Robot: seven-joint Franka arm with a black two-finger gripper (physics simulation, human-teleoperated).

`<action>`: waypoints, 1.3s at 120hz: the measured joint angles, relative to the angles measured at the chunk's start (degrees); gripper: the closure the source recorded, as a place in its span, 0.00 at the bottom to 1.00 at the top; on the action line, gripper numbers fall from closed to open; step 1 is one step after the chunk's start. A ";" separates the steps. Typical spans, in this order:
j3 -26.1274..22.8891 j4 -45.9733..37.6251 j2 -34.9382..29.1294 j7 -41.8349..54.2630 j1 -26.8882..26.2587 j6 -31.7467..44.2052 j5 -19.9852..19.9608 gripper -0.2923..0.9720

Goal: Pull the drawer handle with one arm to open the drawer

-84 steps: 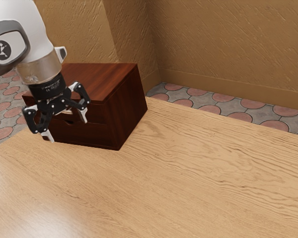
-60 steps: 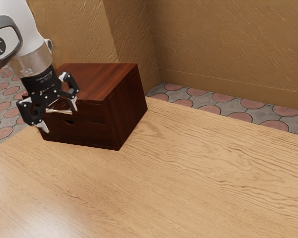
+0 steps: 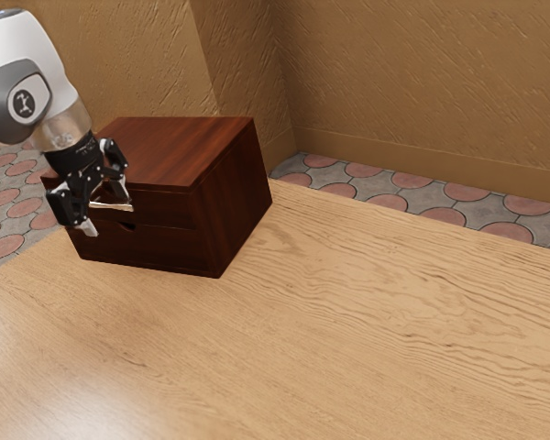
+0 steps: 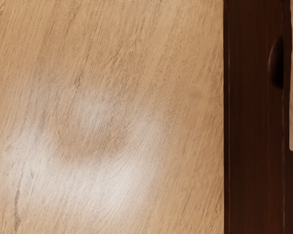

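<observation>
Between the spread fingers sits the pale handle, contact unclear. Just behind the fingers, the dark wooden drawer box stands on the worktop.

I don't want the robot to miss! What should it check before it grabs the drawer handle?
1. The gripper is open: ok.
2. The gripper is close to the drawer front: ok.
3. The gripper is closed around the handle: not ok, nothing is gripped yet.
4. The gripper is lined up with the handle: cannot tell.
5. The table before the drawer front is free: ok.
</observation>
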 joint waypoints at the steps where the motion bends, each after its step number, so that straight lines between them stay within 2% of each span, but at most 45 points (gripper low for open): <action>1: 0.02 0.25 0.26 -0.08 0.05 0.24 0.01 0.23; 26: 0.16 2.16 2.96 -1.62 2.07 4.23 0.33 0.23; 37: -3.14 2.20 3.14 -2.01 6.84 5.15 0.47 0.23; 48: -4.03 2.38 3.85 -2.34 8.62 5.77 0.58 0.23; 72: -4.03 4.19 6.49 -2.76 7.31 7.09 1.49 0.23; 103: -3.31 5.31 9.07 -3.03 8.11 9.53 1.73 0.23; 118: -1.11 5.53 9.19 -3.05 7.58 10.20 1.74 0.23; 156: -0.03 3.95 8.73 -2.47 7.01 11.62 1.84 0.23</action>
